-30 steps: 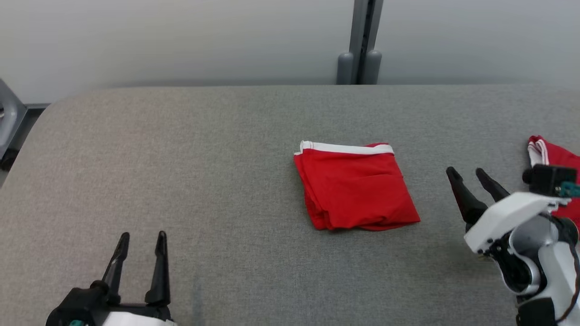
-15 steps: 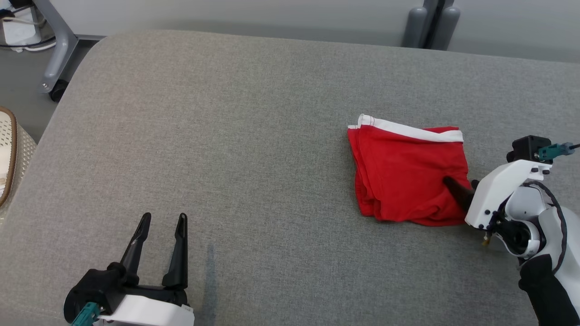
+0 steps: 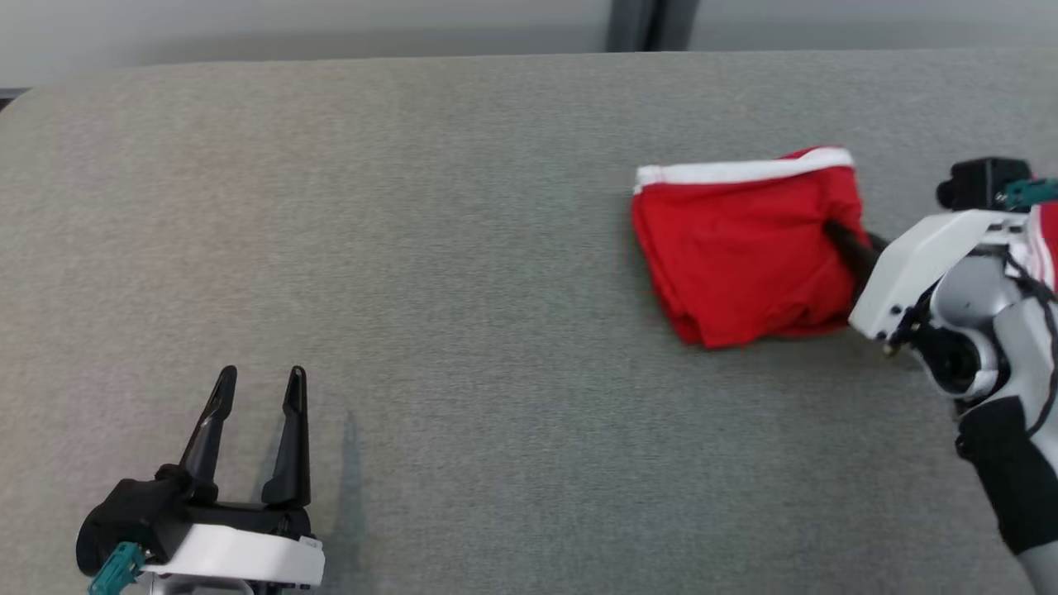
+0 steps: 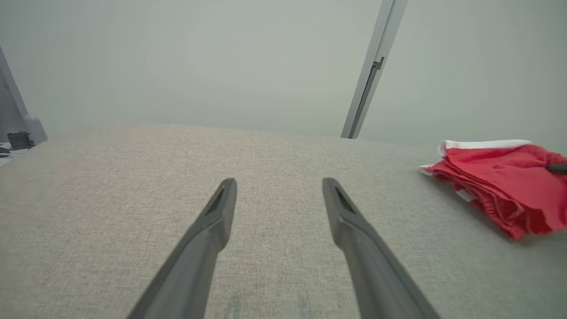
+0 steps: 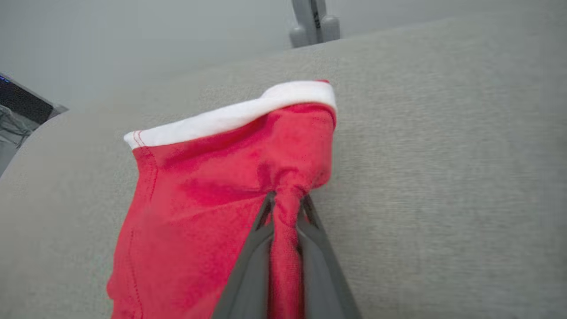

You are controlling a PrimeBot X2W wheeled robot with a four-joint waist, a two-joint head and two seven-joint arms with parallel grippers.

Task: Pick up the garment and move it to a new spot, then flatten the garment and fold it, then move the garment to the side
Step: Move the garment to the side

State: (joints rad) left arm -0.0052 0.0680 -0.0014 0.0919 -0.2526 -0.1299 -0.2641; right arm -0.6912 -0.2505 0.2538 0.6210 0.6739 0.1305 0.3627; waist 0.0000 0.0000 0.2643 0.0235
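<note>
The garment (image 3: 736, 240) is a folded red piece with a white waistband, lying on the grey fabric table (image 3: 455, 248) at the right. My right gripper (image 3: 831, 227) is shut on the garment's right edge. In the right wrist view the red cloth (image 5: 212, 177) is bunched into a pinch between the right gripper's (image 5: 287, 197) fingers. At the lower left my left gripper (image 3: 259, 376) stands open over bare table, well away from the garment. From the left wrist view the garment (image 4: 496, 177) lies to the right of the open left gripper (image 4: 279, 184).
A second red cloth with a white stripe (image 3: 1043, 240) peeks out behind my right wrist at the right edge. A grey post (image 3: 649, 25) stands behind the table's far edge. The table's left corner (image 3: 33, 99) is rounded.
My right gripper reached the garment's right edge and shut on it, bunching the cloth. The head camera has shifted. The left gripper stays open in place.
</note>
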